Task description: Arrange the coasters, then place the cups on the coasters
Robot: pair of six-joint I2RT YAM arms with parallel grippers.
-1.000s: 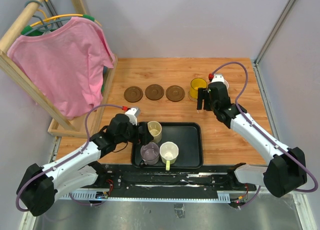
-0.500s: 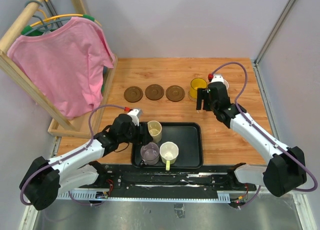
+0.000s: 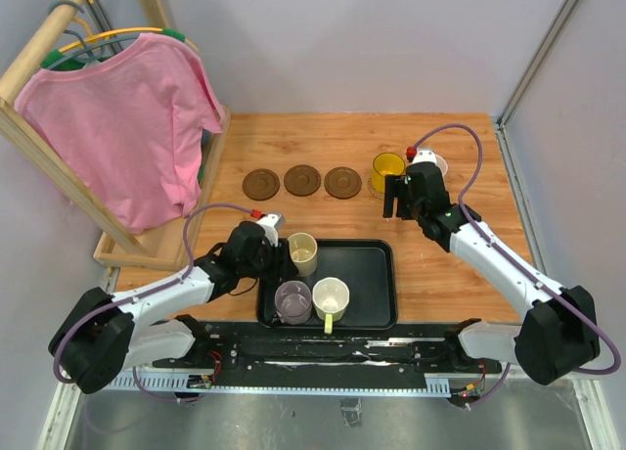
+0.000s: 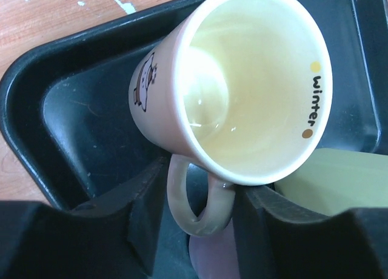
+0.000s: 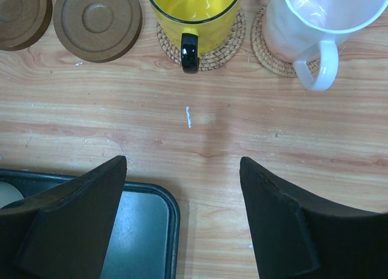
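Note:
In the black tray (image 3: 377, 249) stand a cream cup (image 3: 302, 254), a grey-lilac cup (image 3: 292, 298) and a white cup with a yellowish handle (image 3: 331, 295). My left gripper (image 4: 200, 189) has its fingers against both sides of the cream cup's handle (image 4: 182, 206). Three dark brown coasters (image 3: 301, 180) lie in a row further back. To their right an amber-yellow cup (image 5: 194, 12) and a pale cup (image 5: 309, 24) each sit on a woven tan coaster (image 5: 267, 48). My right gripper (image 5: 182, 164) hangs open over bare wood just in front of them.
A wooden rack with a pink shirt (image 3: 127, 127) fills the left side, and its base frame (image 3: 147, 245) lies on the table's left edge. The tray's corner (image 5: 163, 200) lies just below the right gripper. Grey walls close in the back and right.
The left arm has moved down at the cream cup, and its jaws have narrowed onto the handle. The right arm has stayed put.

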